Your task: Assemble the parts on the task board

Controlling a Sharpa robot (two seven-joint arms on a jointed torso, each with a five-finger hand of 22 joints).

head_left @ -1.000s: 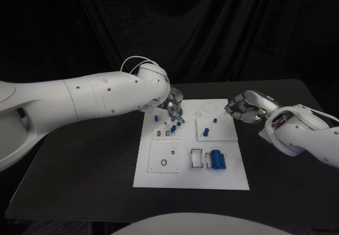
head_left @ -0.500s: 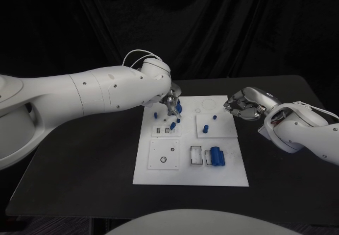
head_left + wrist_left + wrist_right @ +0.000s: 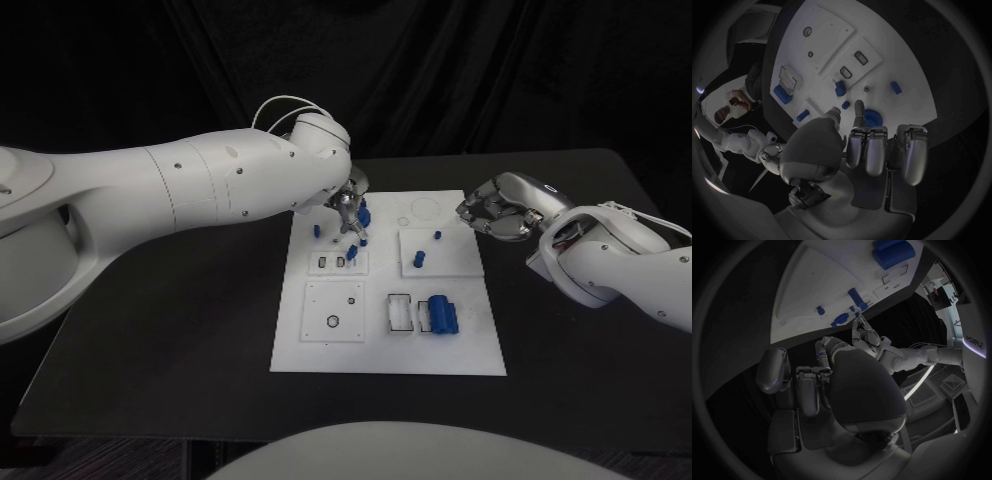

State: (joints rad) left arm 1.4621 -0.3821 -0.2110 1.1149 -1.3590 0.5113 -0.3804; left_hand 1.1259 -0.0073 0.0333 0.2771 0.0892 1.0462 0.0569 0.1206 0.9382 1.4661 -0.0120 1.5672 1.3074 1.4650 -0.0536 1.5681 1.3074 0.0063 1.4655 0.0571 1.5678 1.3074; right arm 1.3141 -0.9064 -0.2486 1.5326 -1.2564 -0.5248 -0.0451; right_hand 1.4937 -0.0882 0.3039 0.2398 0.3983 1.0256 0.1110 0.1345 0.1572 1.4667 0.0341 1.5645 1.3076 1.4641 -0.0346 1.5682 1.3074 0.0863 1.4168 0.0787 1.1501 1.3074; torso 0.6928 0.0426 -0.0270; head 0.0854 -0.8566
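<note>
The task board (image 3: pixel 389 330) lies in the middle of the head view, with small blue parts scattered over its upper half and a larger blue block (image 3: pixel 443 314) seated low and to the right; the left hand (image 3: pixel 351 212) hangs over the board's upper left, fingers pointing down around a round blue part (image 3: pixel 872 119) (whether they actually pinch it or only touch it cannot be told); the right hand (image 3: pixel 498 210) hovers off the board's upper right edge with its fingers curled in and nothing visible in them. The parts look like hard, light plastic, stiff and likely slick, so a fingertip pinch across the sides of each piece, kept upright, seems the safest hold; they would tip or skid easily if nudged.
</note>
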